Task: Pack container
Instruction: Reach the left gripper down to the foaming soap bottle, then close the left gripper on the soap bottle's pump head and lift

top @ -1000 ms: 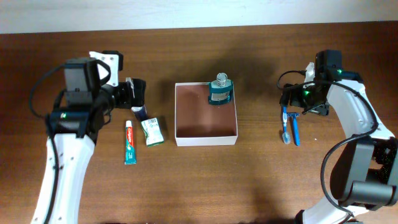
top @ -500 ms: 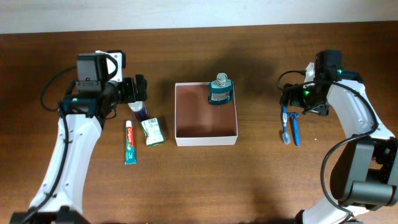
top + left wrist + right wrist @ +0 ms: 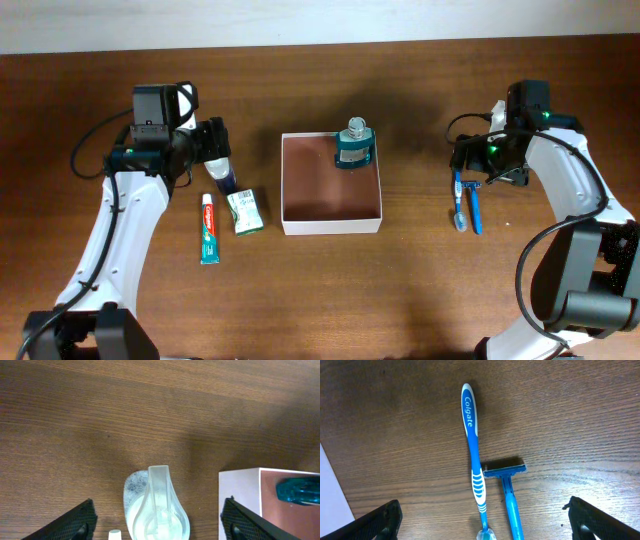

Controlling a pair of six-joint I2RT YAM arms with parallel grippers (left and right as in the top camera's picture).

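The container [image 3: 331,224], a white-walled square box with a reddish-brown inside, sits mid-table. A teal mouthwash bottle [image 3: 354,146] stands in its back right corner. My left gripper [image 3: 215,150] is open, its fingers on either side of a small clear-capped bottle [image 3: 157,510] lying left of the container. The container's wall [image 3: 239,505] shows in the left wrist view. My right gripper [image 3: 478,155] is open and empty above a blue toothbrush [image 3: 475,470] and a blue razor [image 3: 507,485], which lie side by side on the table.
A toothpaste tube [image 3: 209,230] and a small green-and-white packet [image 3: 245,211] lie left of the container, just in front of the clear-capped bottle [image 3: 221,178]. The toothbrush [image 3: 459,200] and razor [image 3: 474,205] lie well right of the container.
My left arm has swung right and toward the back, bringing its wrist closer over the clear-capped bottle. The right arm and all objects have not moved.
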